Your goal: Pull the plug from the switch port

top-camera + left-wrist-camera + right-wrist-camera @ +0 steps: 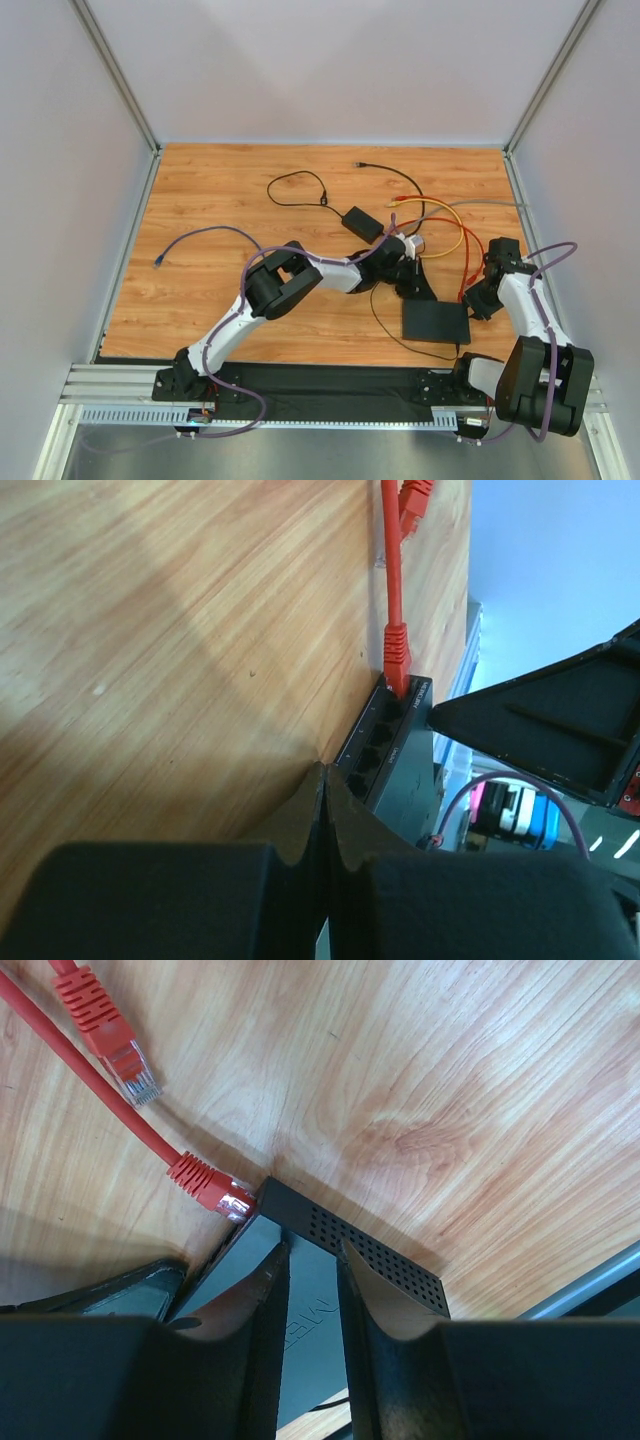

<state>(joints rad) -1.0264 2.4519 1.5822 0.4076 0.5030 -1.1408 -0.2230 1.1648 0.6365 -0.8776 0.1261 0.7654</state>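
Stretching rightward, left arm (300, 275) points fingers (295, 825) at switch (435, 320).

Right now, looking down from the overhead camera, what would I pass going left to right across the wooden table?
In order: loose end of the blue cable → thin black cable loop → small black power-adapter brick → flat matte black rectangular switch → white-and-black right robot arm.

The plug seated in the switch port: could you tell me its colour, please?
Red. The plug shows best in the left wrist view.
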